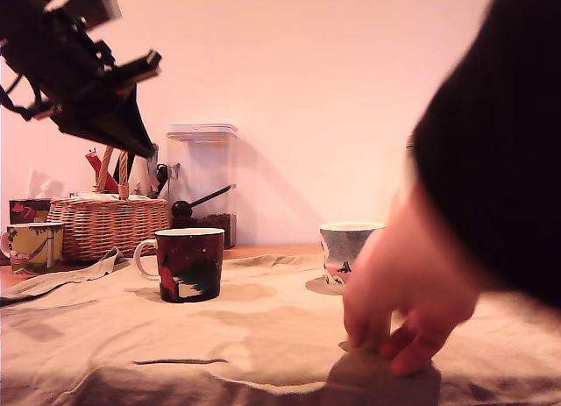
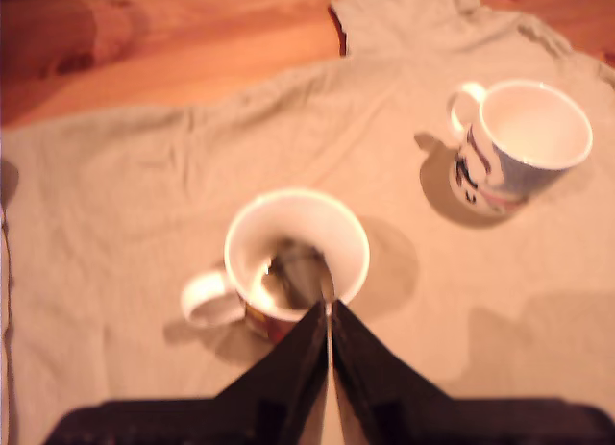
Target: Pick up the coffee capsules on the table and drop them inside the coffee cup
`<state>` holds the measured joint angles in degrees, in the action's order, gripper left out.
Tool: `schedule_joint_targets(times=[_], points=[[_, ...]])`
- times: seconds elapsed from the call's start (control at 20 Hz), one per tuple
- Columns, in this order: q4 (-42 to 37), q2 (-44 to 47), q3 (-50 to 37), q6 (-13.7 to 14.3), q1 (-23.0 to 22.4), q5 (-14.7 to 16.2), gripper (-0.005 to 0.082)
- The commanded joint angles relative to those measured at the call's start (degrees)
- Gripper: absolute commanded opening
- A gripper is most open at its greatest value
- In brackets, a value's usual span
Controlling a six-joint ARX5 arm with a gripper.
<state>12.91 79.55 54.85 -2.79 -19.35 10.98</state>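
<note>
Glossy round mug [image 2: 296,262] (rumpled cloth [image 2: 144,205])

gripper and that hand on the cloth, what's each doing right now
Gripper: fingers pressed together, shut, holding nothing, raised above the dark mug.
Person's hand: fingertips down on the cloth; blurred, cannot tell whether it holds anything.

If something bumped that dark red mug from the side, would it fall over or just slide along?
The dark red mug would probably slide or drag rather than tip: it looks squat and broad-based. The tan cloth beneath lies loose and wrinkled, so it might bunch up with the mug. Being likely ceramic, it is probably fairly heavy and could chip if knocked hard.
</note>
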Motion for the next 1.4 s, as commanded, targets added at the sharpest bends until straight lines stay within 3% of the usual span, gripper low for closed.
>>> schedule_joint_targets(times=[0.0, 0.6, 0.85, 1.05, 1.25, 1.35], points=[[0.59, -0.55, -1.25, 0.26, 0.11, 0.11, -0.0019], [-6.36, -0.81, -2.05, 3.48, 0.11, 5.25, -0.0019], [-7.82, -0.81, -2.38, 4.35, 0.11, 5.57, -0.0019], [-12.28, -0.81, -6.88, 4.35, 0.11, 7.72, -0.0019], [-16.31, -0.81, -11.56, 4.26, -0.33, 12.63, -0.0019], [-18.93, -0.85, -13.75, 4.28, -1.75, 13.05, -0.0019]])
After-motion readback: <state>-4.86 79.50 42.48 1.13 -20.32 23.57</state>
